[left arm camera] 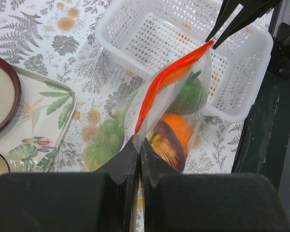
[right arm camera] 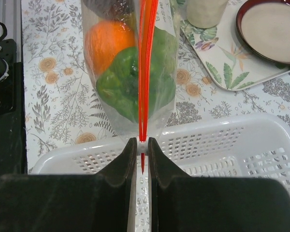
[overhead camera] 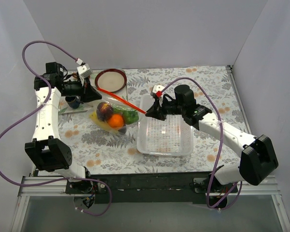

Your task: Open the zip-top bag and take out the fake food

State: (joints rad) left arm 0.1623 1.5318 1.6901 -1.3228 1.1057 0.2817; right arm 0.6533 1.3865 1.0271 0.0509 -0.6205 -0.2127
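- Left pincer [left arm camera: 139,147] and right pincer [right arm camera: 141,145] each clamp one end of the strip [left arm camera: 166,84] on the bag [left arm camera: 130,104], mid-frame, left of the basket [overhead camera: 166,137].
- Each should take one lip only and part gently, as the food [right arm camera: 130,82] weighs it down.

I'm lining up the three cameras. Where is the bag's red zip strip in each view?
Top: zip strip centre-left, slanting down to the right.
Left wrist: strip at centre, rising to upper right.
Right wrist: strip vertical, top centre.
Shared landmark: white basket.
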